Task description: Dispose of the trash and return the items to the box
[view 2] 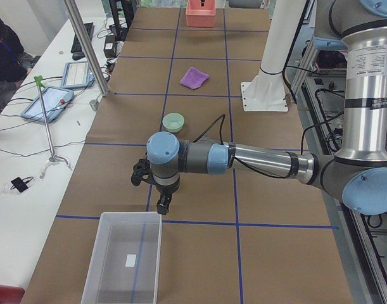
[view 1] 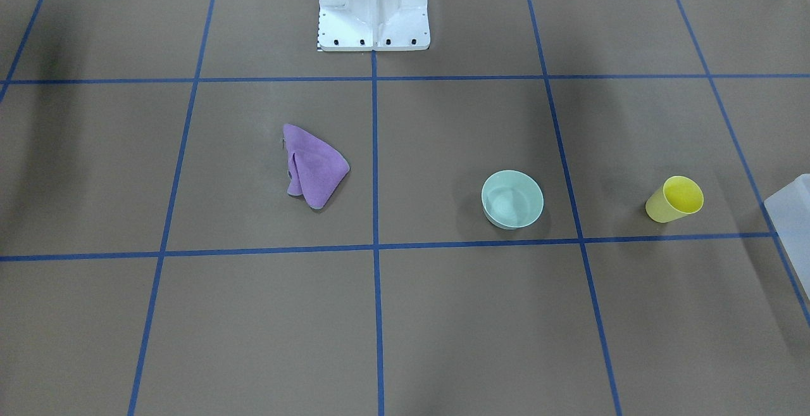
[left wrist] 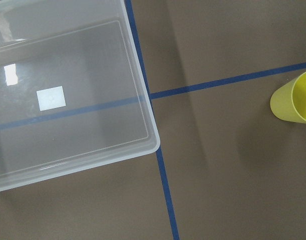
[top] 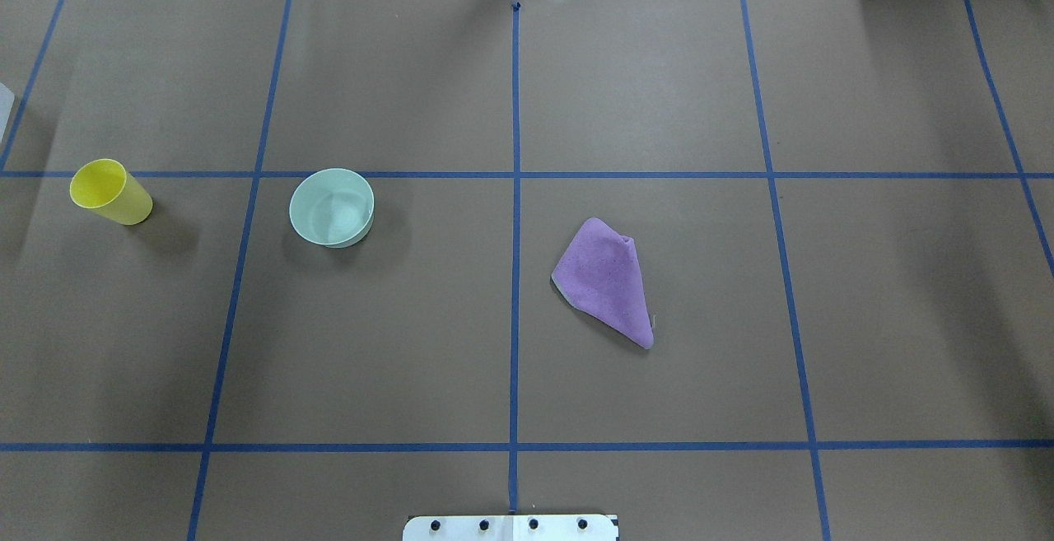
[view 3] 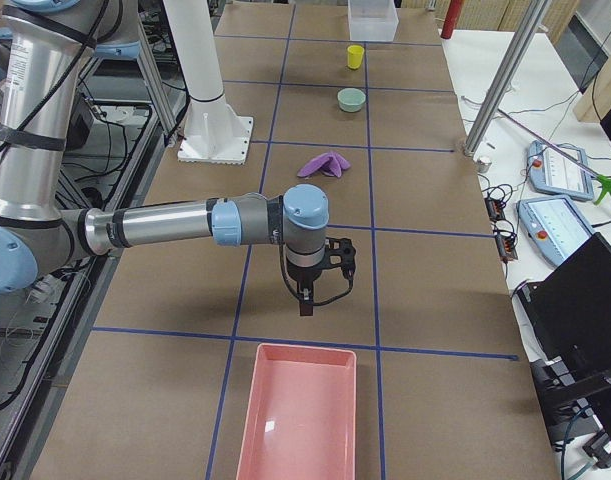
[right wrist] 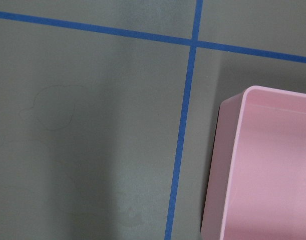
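**Front-facing view.** The brown paper-covered bench (view 1: 253, 315) is ruled by blue tape lines (view 1: 374, 150). A crumpled purple cloth (view 1: 313, 166) lies left of centre, and a mint-green bowl (view 1: 512, 199) stands right of centre. An upright yellow cup (view 1: 674, 199) stands farther right. All three are well apart. A corner of a clear plastic box (view 1: 792, 210) enters at the right edge. The white robot base (view 1: 373, 11) is at top centre.

**Overhead view.** The cup is at far left, the bowl is beside it, and the cloth is just right of centre.

**Left side view.** The left hand (view 2: 160, 201) points down over the far rim of the clear box, at lower left. Whether its fingers are spread or pressed together cannot be told.

**Right side view.** The right hand (view 3: 305, 300) points down over bare bench at centre, near a pink bin (view 3: 300, 410) at the bottom edge. Its state likewise cannot be told.

**Left wrist view.** The clear box fills the upper left, and the cup shows at the right edge.

**Right wrist view.** A corner of the pink bin occupies the lower right.
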You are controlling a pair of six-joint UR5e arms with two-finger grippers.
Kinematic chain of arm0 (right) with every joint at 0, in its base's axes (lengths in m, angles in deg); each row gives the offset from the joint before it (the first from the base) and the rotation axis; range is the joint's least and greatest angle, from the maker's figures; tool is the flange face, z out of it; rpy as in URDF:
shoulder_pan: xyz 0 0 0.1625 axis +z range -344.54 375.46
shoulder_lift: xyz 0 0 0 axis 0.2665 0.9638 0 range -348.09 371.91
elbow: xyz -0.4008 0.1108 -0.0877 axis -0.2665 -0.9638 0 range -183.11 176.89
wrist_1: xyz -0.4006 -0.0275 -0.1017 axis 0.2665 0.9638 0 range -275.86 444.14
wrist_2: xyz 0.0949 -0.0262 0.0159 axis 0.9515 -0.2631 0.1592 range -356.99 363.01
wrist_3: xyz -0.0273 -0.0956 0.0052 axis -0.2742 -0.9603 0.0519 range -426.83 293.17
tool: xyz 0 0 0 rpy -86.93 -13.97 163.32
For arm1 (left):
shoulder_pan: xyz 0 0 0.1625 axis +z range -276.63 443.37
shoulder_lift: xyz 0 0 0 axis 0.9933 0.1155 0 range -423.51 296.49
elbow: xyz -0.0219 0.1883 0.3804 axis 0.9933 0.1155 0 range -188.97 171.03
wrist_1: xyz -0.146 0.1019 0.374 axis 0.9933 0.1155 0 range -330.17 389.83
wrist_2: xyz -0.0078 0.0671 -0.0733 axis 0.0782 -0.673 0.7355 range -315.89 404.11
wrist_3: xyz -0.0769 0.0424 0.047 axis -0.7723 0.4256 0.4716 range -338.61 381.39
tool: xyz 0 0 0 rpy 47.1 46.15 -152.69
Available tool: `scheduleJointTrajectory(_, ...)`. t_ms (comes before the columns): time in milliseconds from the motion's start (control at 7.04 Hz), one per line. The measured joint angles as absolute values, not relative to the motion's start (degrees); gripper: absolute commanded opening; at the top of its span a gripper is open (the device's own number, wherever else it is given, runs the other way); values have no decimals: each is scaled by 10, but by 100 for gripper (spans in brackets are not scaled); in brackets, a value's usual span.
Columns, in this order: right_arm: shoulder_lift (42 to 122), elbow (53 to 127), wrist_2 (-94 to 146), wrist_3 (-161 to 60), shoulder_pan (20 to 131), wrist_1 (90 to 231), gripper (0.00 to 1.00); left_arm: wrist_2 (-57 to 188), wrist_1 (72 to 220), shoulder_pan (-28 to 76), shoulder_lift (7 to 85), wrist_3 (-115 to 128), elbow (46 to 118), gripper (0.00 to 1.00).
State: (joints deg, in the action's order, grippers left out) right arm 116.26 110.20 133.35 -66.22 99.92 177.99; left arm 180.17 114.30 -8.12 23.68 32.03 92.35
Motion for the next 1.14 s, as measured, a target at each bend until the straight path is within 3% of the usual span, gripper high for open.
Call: scheduleJointTrajectory(1136,1098,1088,1358,-663,1000,1771,100,1810,1155,-77,275,318,951,99)
